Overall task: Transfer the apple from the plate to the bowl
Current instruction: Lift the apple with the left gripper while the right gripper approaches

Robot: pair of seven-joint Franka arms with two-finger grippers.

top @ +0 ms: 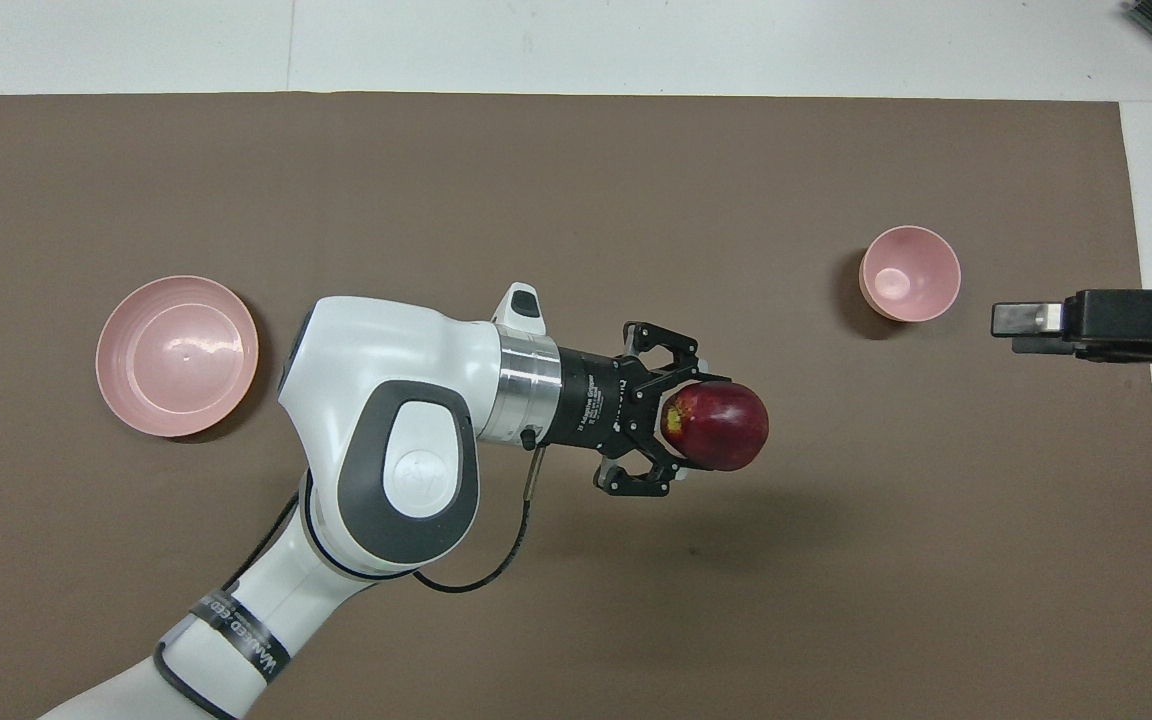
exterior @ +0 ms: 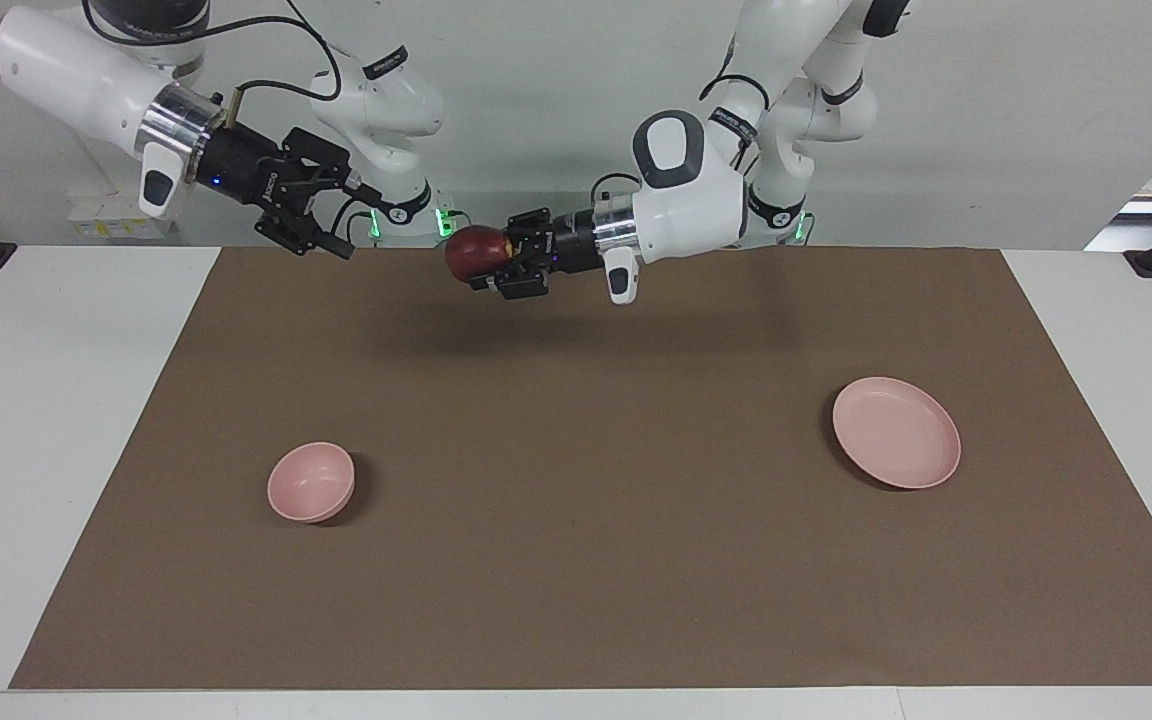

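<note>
The bowl (top: 909, 273) and the plate (top: 177, 355) sit empty on the brown mat (top: 576, 600), at three and nine o'clock of the overhead view. The left claw (top: 684, 437) clenches the apple (top: 721, 427) over mid-mat. The right claw (exterior: 321, 240), apparently released, hovers by the white table (exterior: 56, 400).

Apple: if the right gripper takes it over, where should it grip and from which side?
Grip the apple's bare round half that juts from the left gripper, coming in level from the right arm's end; the stem half sits between the left fingers.

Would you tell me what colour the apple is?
The apple is dark red, with a yellowish patch; clearest in the overhead view.
</note>
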